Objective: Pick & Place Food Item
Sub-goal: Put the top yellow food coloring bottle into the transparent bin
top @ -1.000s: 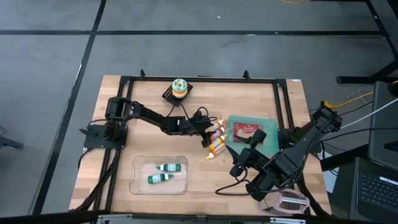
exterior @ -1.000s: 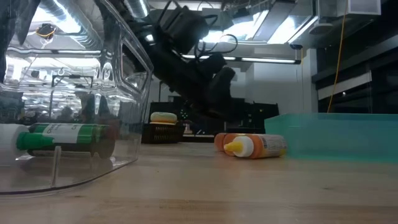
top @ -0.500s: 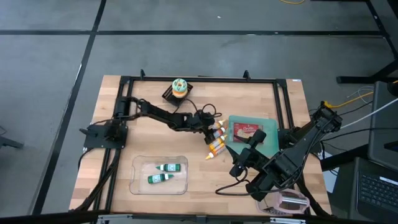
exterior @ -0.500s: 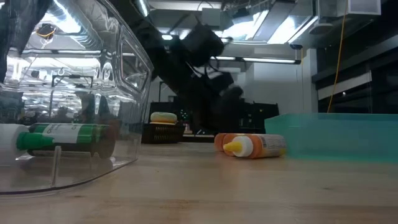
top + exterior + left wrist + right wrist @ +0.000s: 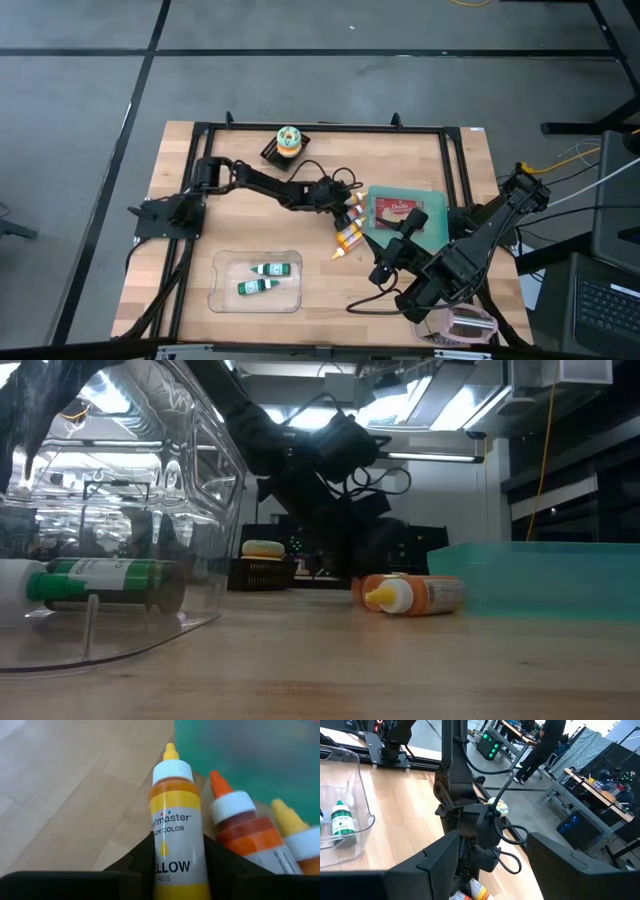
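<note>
Left wrist view shows the yellow bottle (image 5: pixel 175 840) lying on the wooden table (image 5: pixel 65 805), its body set between the two dark fingers (image 5: pixel 137 862) of the left gripper (image 5: pixel 177 870), which flank its label and look to be pressing on its sides; whether they have fully clamped I cannot tell. Its white cap and yellow tip point away from the wrist toward the teal tray (image 5: pixel 250 750). Just beside it lie an orange bottle (image 5: pixel 245 827) and another yellow-tipped bottle (image 5: pixel 297 837), all side by side.

From above, this cluster sits at mid-table, touching or nearly touching the teal tray's left edge, with the left arm stretched across to it. Farther toward the front edge stands a clear container (image 5: pixel 256 281) already holding two green bottles (image 5: pixel 262 278). At the far edge sits a doughnut (image 5: pixel 289 139) on a dark stand.

The right gripper (image 5: pixel 385 268) waits high beside the tray, its fingers spread and empty.

I judge the step to be the grasp itself. The next move calls for a firm squeeze, then a straight lift so the neighbouring bottles stay undisturbed, and a carry to the clear container
</note>
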